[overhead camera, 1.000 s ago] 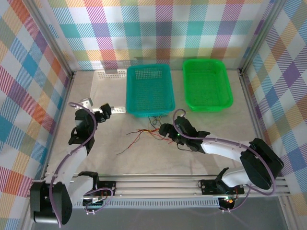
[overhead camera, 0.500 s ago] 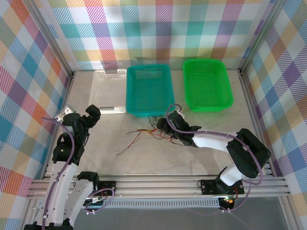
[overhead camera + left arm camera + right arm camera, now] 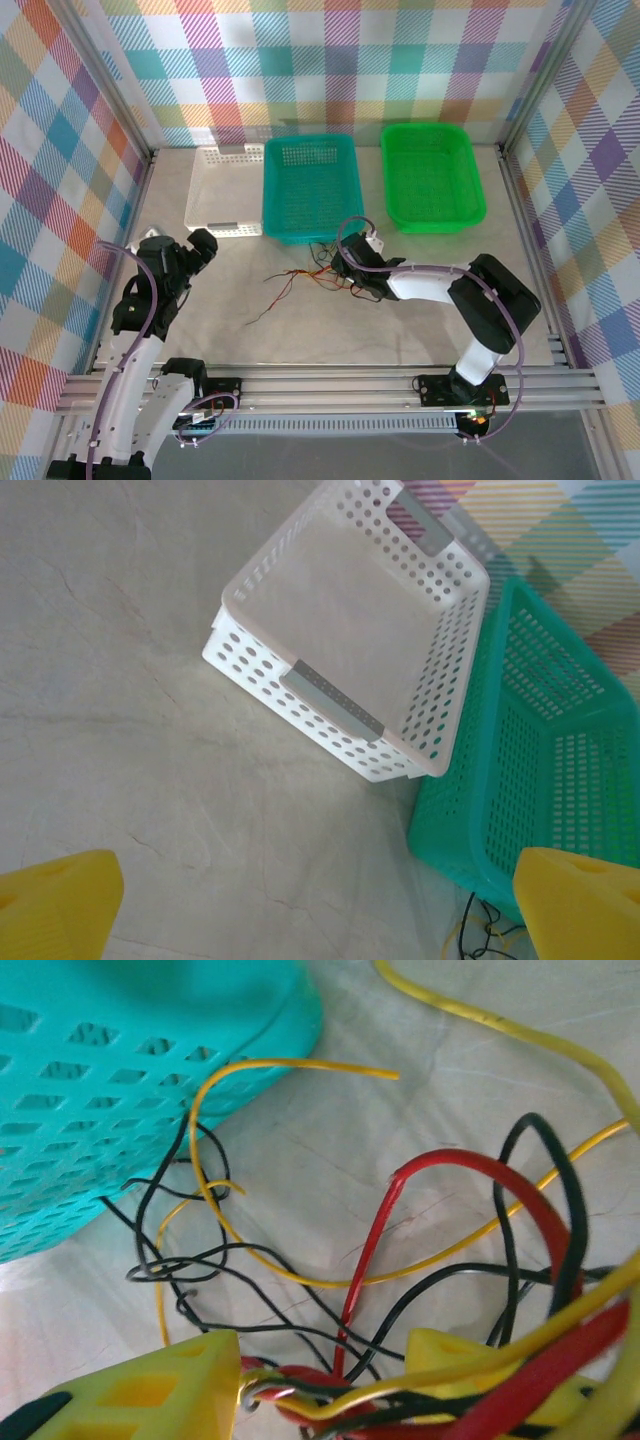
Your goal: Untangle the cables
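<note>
Several thin cables [image 3: 300,278], black, red and yellow, are lying knotted on the table [image 3: 420,310] just in front of the teal basket [image 3: 310,190]; none is separated yet. The right claw [image 3: 347,267] is sitting half-closed, strands crossing between its fingers, narrower than a second ago. The left claw [image 3: 203,244] is hanging wide, having drawn back.

Bright, even light; soft close-up blur.
</note>
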Controlling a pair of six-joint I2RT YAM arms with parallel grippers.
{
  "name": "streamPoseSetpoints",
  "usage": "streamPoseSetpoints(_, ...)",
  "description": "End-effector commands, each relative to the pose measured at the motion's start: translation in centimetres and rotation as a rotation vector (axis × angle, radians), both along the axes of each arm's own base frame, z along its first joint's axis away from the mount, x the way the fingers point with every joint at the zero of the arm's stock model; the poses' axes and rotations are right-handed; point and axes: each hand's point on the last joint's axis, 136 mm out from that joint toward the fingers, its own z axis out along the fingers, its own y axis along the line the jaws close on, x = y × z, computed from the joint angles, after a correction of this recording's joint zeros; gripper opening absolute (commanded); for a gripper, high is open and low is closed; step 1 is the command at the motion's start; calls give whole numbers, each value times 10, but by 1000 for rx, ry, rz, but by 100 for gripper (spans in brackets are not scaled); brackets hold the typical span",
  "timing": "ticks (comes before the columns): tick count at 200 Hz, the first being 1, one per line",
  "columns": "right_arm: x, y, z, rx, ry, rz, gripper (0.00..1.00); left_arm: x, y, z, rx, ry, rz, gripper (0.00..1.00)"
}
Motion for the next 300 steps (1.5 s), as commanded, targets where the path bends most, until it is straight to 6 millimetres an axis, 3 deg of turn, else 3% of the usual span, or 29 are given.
streamPoseSetpoints(1, 14, 5, 3, 0, -51, -31, 48, 1, -13, 3, -39, -6, -59, 100)
streamPoseSetpoints(40, 16, 11, -9, 21, -56, -15, 32, 3, -20, 4, -51, -9, -96, 100)
streamPoseSetpoints(118, 3, 7, -1, 32, -59, 33, 0, 6, -29, 4, -77, -19, -140, 100)
streamPoseSetpoints(144, -3, 6, 3, 50, -56, 49, 0, 6, -33, 4, -83, -21, -159, 100)
streamPoseSetpoints(206, -15, 1, 48, 75, -137, 104, 0, 8, -55, 16, -135, -67, -267, 100)
streamPoseSetpoints(236, -22, -1, 72, 104, -188, 129, 0, 3, -65, 11, -194, -60, -304, 100)
streamPoseSetpoints(300, -34, 5, 128, 179, -321, 238, 0, -17, -106, 18, -453, -117, -433, 98)
